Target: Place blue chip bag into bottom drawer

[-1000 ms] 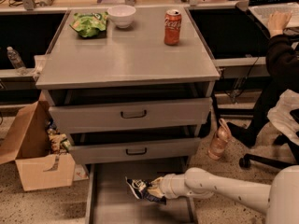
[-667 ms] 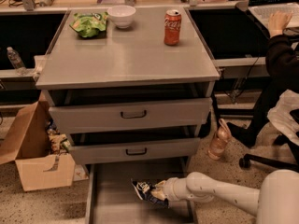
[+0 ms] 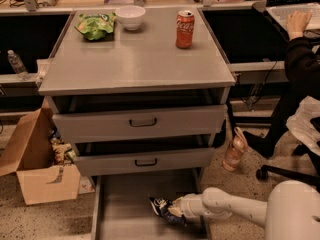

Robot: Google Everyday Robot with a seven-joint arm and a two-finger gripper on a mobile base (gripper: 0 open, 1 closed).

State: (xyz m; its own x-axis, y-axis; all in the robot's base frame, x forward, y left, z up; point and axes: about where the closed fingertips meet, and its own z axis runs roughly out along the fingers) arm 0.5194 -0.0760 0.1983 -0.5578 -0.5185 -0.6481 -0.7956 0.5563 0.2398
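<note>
1. The blue chip bag (image 3: pixel 159 206) hung from my gripper (image 3: pixel 173 211), low over the near right part of the bottom drawer (image 3: pixel 125 199); whether its crumpled end touched the tray floor I could not tell
2. My fingers were clamped on the bag's right end, and my arm reached in from the right across the drawer's low side wall
3. I judged the step in hand to be the release: the bag was already inside the walls, so the carrying looked done
4. To do it well I needed to sink until the bag rested on the flat floor, then part the fingers fully, since foil could cling to a pad
5. A little further left, toward the tray's middle, seemed safer, as the bag sat near the right wall
6. Coming out, I had to rise only slightly and draw back right, minding the middle drawer (image 3: pixel 145 160) front just beyond
7. The green chip bag (image 3: pixel 95 25), bowl (image 3: pixel 130 17) and soda can (image 3: pixel 185 29) on the cabinet top were well apart and needed no care
</note>
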